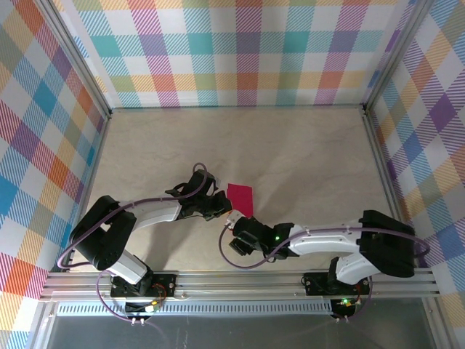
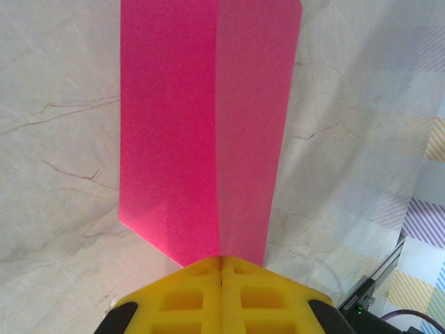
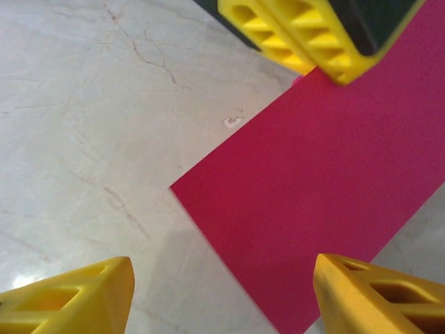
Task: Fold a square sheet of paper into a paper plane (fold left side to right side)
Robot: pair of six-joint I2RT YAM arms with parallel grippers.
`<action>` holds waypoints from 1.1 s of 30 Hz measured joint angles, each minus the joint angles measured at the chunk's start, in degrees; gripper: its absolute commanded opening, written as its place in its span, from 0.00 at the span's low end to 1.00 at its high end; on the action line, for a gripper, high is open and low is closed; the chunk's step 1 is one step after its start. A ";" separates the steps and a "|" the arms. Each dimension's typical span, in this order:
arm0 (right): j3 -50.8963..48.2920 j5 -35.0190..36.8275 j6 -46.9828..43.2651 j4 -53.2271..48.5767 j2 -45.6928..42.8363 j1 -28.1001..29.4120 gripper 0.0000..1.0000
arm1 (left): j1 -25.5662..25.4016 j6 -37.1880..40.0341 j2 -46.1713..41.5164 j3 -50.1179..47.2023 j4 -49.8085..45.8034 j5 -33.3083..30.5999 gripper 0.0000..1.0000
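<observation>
The square sheet of paper [image 1: 242,195] lies on the table in the middle, magenta, doubled into a narrow upright rectangle. In the left wrist view the sheet of paper [image 2: 174,139] shows a lengthwise crease, brighter on its left half and paler on its right. My left gripper [image 1: 221,206] is shut, its yellow tips [image 2: 221,259] resting on the paper's near edge in line with that crease. My right gripper [image 1: 234,221] hovers just below the paper's lower corner, open [image 3: 222,268] with nothing between its fingers. The sheet of paper [image 3: 334,181] lies flat ahead of it, and the left gripper's fingers [image 3: 306,42] touch its far edge.
The beige marbled table [image 1: 305,153] is walled by plaid panels at the back [image 1: 240,51] and both sides. An aluminium rail [image 1: 240,280] runs along the near edge at the arm bases. Both arms meet close together at the paper.
</observation>
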 measured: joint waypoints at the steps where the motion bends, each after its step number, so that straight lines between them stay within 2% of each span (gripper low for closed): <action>1: 0.59 0.63 -0.52 0.07 0.87 0.00 0.69 | 0.00 0.00 0.00 0.00 -0.07 0.00 0.02; 7: 3.58 2.82 -3.67 1.44 4.76 0.04 0.56 | 0.00 0.00 0.00 0.20 -0.48 0.00 0.02; 13: 3.91 2.95 -4.98 2.12 5.35 0.26 0.36 | 0.00 0.00 0.00 0.28 -1.03 0.00 0.03; 16: 3.91 2.67 -5.16 2.29 5.35 0.26 0.21 | 0.00 0.04 0.00 0.28 -1.20 0.00 0.08; 20: 3.91 2.14 -4.72 2.32 5.29 0.26 0.00 | 0.02 0.59 0.00 0.57 -1.60 -0.09 0.21; 24: 3.82 1.55 -3.08 2.36 4.57 -0.07 0.00 | 0.48 1.86 -0.37 1.09 -2.19 -0.48 0.33; 27: 3.80 -2.08 -1.70 2.29 3.65 -1.90 0.00 | 2.14 3.54 -2.19 1.14 -3.87 -0.66 0.39; 33: 3.08 -14.86 1.62 3.17 2.14 -8.85 0.00 | 6.82 7.45 -6.84 2.47 -8.02 -0.92 0.40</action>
